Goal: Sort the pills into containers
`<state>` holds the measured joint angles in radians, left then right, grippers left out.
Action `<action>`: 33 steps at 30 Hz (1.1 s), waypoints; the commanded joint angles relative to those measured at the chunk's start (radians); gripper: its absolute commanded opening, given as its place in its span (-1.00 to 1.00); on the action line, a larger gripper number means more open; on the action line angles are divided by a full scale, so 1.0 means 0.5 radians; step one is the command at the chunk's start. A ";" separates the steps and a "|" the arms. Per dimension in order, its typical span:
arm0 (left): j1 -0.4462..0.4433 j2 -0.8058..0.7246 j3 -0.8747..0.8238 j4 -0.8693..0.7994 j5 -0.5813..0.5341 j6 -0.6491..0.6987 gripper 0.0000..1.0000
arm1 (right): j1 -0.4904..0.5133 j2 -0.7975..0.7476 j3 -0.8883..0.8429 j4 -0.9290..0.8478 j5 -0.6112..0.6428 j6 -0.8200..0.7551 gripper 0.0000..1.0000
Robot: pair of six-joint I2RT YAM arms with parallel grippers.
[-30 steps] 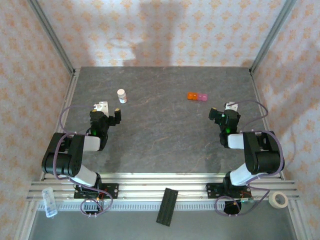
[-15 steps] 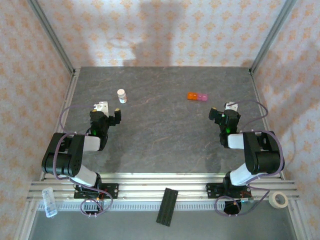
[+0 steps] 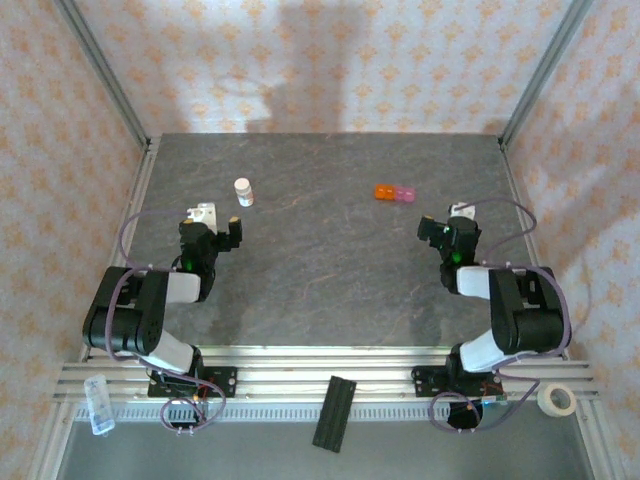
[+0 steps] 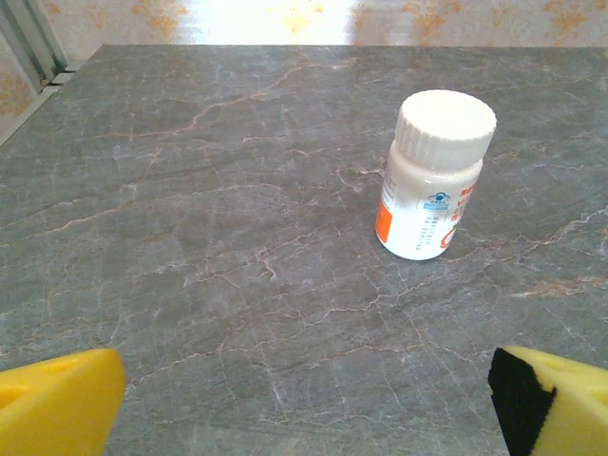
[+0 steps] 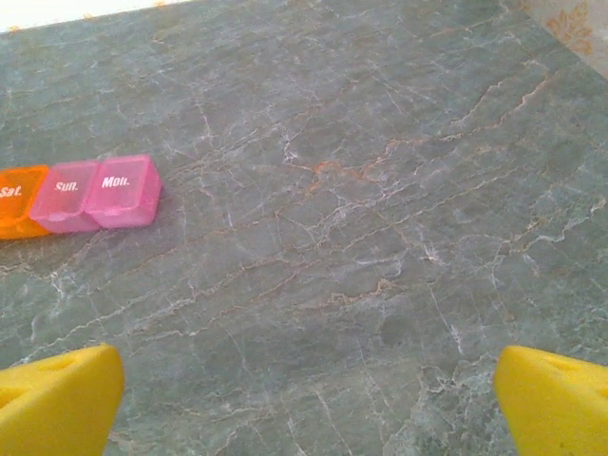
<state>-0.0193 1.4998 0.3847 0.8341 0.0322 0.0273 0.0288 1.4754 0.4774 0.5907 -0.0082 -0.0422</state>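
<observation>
The containers [image 3: 393, 192] are a short strip of joined orange and pink compartments lying on the grey stone table [image 3: 320, 280], right of centre toward the back. In the right wrist view the containers [image 5: 95, 195] lie at the far left, lids marked Sat., Sun. and Mon. My right gripper [image 3: 445, 218] [image 5: 309, 404] stands open, nearer than the strip and to its right, nothing between its yellow fingers [image 5: 57, 399]. A white capped bottle [image 3: 243, 191] [image 4: 435, 176] stands upright just beyond my open left gripper [image 3: 215, 218] [image 4: 306, 404]. The pills are out of view.
Metal frame posts and patterned walls close in the table on three sides. On the front rail lie a black bar [image 3: 334, 413], a roll of tape [image 3: 556, 399] at the right and a clear plastic piece [image 3: 97, 404] at the left.
</observation>
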 commanded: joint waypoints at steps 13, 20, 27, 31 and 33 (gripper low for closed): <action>-0.007 -0.568 0.210 -0.636 -0.221 -0.155 1.00 | -0.017 -0.568 0.499 -1.149 0.444 0.822 1.00; -0.025 -0.772 0.335 -0.875 -0.158 -0.386 1.00 | -0.014 -0.543 0.742 -1.476 0.034 0.884 0.99; -0.056 -0.767 0.489 -1.135 -0.091 -0.546 1.00 | 0.078 -0.486 0.897 -1.677 -0.155 0.873 1.00; -0.114 -0.772 0.605 -1.317 -0.039 -0.583 1.00 | 0.125 -0.261 1.128 -1.819 -0.169 0.860 0.97; -0.159 -0.784 0.654 -1.395 -0.050 -0.604 1.00 | 0.150 -0.107 1.270 -1.887 -0.180 0.874 0.93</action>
<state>-0.0723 1.1206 0.6590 0.2306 -0.0071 -0.2382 0.0898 1.3506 1.0325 -0.2722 -0.0811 0.3855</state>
